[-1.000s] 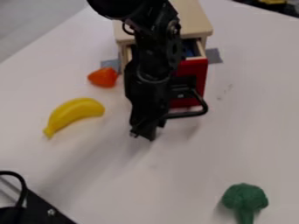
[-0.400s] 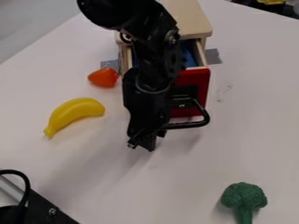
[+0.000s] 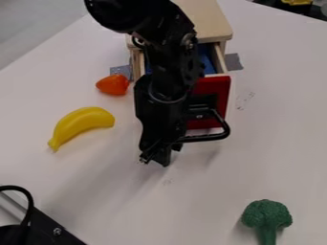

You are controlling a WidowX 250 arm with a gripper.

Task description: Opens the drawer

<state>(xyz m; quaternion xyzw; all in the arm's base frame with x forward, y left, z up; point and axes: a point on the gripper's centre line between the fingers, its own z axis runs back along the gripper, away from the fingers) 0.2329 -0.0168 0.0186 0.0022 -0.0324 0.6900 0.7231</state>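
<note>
One green toy broccoli lies at the near right of the white table, its crown towards the far side and its stem towards the near edge of the view. At the near left corner sits a black piece of equipment, with a black cable looping over it

Next in order is the gripper, pointing down low over the table, left of the middle of the view. Whether its jaws stand wide or narrow, or have hold of anything, cannot be told. The drawer's black handle projects towards the near side; the gripper overlaps its left part in the view, and contact between the two cannot be confirmed. To the left, well apart from the gripper, lies a curved yellow toy banana

The drawer has a red front and stands pulled out of the wooden cabinet towards the near side, partly behind the arm. A blue surface shows inside it. Faint marks are noted on the table to its right. An orange-red toy lies near the cabinet's left side, beside a grey patch; a second grey patch is at the right side. Farthest off, a yellow object appears at the upper right and grey floor at the upper left
</note>
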